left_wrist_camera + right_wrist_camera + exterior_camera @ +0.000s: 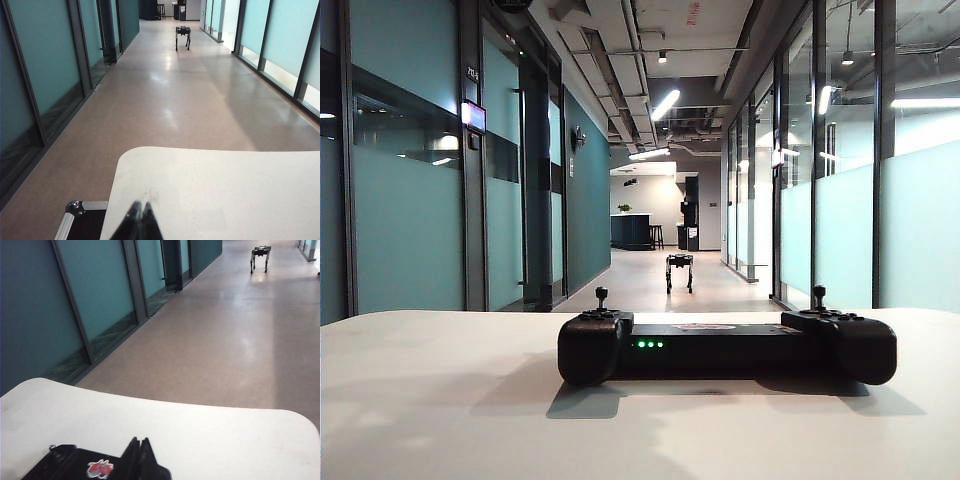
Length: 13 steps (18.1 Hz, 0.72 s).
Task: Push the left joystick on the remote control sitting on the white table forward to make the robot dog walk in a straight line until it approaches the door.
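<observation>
Right gripper [141, 444], fingers pressed together, is hovering over the remote control [75, 465]; left gripper [141, 207], also closed, is idling above the white table [225, 190]; robot dog [679, 271] is standing at twelve o'clock.

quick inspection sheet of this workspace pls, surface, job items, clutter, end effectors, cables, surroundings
surface: white table, matte, rounded corners, bare apart from the controller.
job's things: remote control lies flat on the table, green LEDs lit; left joystick upright, nothing touching it; robot dog stands far down the corridor.
clutter: black case with metal edging beside the table, below its edge.
end effectors: left end effector shut, over the table near its edge, away from the controller; right end effector shut, high above the table, holding nothing.
cables: nothing seen.
surroundings: long corridor with teal glass walls, shiny floor, ceiling lights on.
</observation>
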Available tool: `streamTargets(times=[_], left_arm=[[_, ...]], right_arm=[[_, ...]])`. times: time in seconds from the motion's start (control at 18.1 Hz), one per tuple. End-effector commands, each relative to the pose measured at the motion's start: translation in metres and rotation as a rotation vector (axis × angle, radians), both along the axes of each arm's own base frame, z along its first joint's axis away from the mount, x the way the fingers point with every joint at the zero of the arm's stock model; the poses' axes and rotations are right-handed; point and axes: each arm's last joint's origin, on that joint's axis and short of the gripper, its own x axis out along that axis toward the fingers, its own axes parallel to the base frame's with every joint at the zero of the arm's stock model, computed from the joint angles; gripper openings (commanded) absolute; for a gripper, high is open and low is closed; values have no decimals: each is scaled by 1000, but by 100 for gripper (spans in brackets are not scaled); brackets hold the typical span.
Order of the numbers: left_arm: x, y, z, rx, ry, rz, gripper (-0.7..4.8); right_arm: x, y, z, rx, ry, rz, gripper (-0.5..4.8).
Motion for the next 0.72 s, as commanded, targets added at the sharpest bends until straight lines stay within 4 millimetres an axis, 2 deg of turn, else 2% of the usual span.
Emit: streamTargets(times=[0.06,0.17,0.39,0.72], left_arm=[[0,0,2,-1,-16,-4,-5],[0,0,2,-1,-16,-5,-5],[0,0,2,-1,-16,-4,-5],[0,0,2,-1,-16,-4,-5]], right_arm=[[3,-4,-8,29,-48,-105,-1],[10,-7,-23,54,-91,-165,-1],[25,-15,-53,38,-95,-140,-1],[32,-30,-82,25,-82,-288,-1]])
